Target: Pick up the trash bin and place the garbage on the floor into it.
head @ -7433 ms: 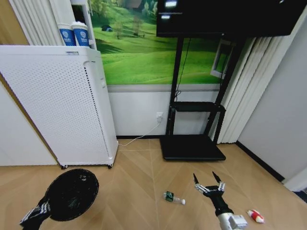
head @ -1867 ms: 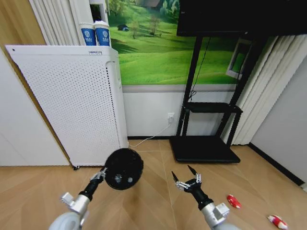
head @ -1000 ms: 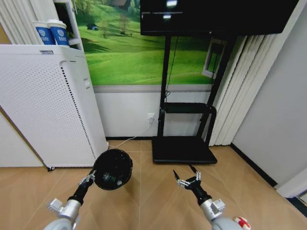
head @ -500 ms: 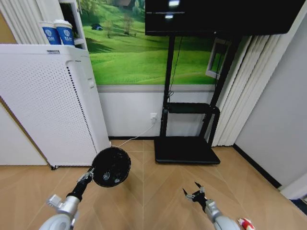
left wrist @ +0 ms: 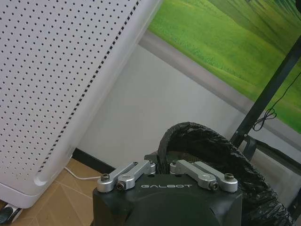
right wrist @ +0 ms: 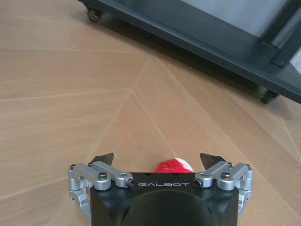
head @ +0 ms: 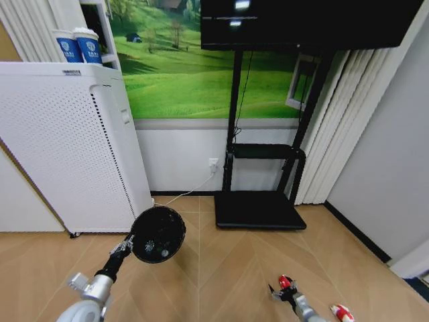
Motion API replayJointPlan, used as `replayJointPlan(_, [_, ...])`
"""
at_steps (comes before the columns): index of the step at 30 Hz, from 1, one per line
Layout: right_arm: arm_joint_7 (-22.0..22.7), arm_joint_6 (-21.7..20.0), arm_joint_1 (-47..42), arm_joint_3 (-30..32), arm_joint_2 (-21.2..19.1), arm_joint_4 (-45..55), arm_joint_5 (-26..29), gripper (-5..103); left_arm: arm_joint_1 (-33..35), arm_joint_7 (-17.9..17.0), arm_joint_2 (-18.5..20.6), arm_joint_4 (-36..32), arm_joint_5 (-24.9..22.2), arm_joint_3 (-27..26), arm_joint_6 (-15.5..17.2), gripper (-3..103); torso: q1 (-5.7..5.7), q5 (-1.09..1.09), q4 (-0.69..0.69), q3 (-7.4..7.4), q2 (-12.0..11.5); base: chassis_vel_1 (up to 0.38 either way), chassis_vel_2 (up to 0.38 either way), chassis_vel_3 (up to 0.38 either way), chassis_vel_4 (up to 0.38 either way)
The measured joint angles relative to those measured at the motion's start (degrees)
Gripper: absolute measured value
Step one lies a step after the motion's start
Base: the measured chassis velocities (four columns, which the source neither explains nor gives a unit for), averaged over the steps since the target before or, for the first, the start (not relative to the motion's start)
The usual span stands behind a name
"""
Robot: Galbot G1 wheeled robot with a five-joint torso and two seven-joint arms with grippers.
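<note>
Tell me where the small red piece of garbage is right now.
The small red piece lies low on the right side of the head view, on the floor, between the open jaws of the right gripper, in front of the black stand base.

Floor (head: 228, 261): open between the white appliance (head: 67, 147) at left and the black stand (head: 258, 208) against the wall. Bin (head: 159, 233) hangs above that open strip.

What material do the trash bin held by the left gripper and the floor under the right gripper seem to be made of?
The trash bin, clamped at its rim by the left gripper, looks like black wire mesh lined with a crinkled, glossy black plastic bag, judging by the wrinkles along its rim. The floor looks like light tan wood or wood-look laminate with a matte finish: grain lines and herringbone seams show.
</note>
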Motion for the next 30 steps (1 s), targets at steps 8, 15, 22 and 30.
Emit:
replayJointPlan(8, [0.65,-1.31,3.32,-0.03,-1.2,-6.93,-0.72,100,-0.39,0.01,-0.29,0.27,0.25,0.64,-0.08,7,0.0,0.0,-0.01,0.0,0.0,0.0,0.0,0.0,0.0])
replayJointPlan(15, [0.54,-2.94,4.12,-0.33,-1.09,-8.6,-1.76,98,-0.5,0.01,-0.1,0.27,0.16,0.56,-0.09,7,0.0,-0.1,0.0,-0.02,0.02,0.0,0.0,0.0,0.0])
replayJointPlan(22, [-3.1,-5.69,2.74,-0.39,-2.75,-6.47,-1.1,77,-0.32,0.09,-0.81,0.09,0.58,0.83,-0.23,7,-0.01,0.02,0.04,-0.02,0.02,0.0,0.0,0.0,0.0])
replayJointPlan(30, [-5.45,-6.62,-0.88,0.24,-5.24,-4.35,1.61,53,-0.45,0.38,-0.65,0.31,0.64,0.78,-0.58,7,-0.01,-0.02,-0.01,0.0,0.02,0.0,0.0,0.0,0.0])
